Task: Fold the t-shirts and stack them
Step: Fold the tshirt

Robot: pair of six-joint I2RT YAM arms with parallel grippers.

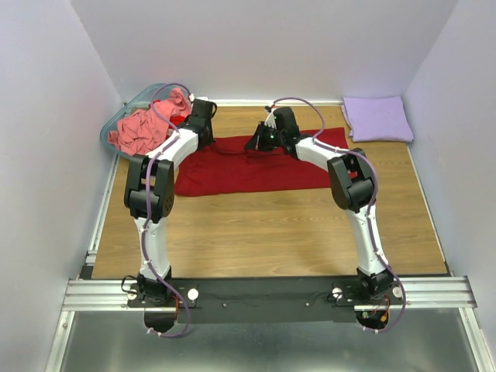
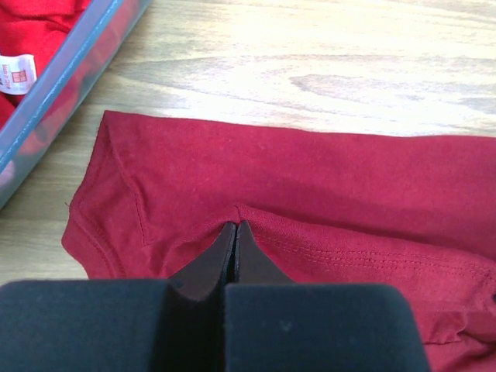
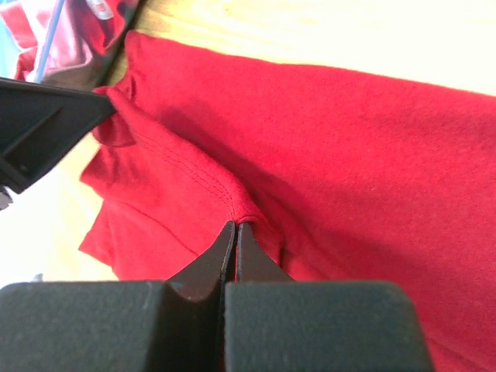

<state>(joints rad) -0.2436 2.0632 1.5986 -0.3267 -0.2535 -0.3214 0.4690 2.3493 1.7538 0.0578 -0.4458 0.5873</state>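
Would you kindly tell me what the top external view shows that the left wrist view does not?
Only the top external view shows the folded lavender t-shirt at the far right and the salmon-pink t-shirt. Only the left wrist view shows the left gripper shut on a cloth fold, and a white label. Both show the dark red t-shirt and the teal basket.

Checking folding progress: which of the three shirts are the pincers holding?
The dark red shirt: left pincer and right pincer are shut on it. The lavender shirt lies folded; the pink shirt sits in the basket.
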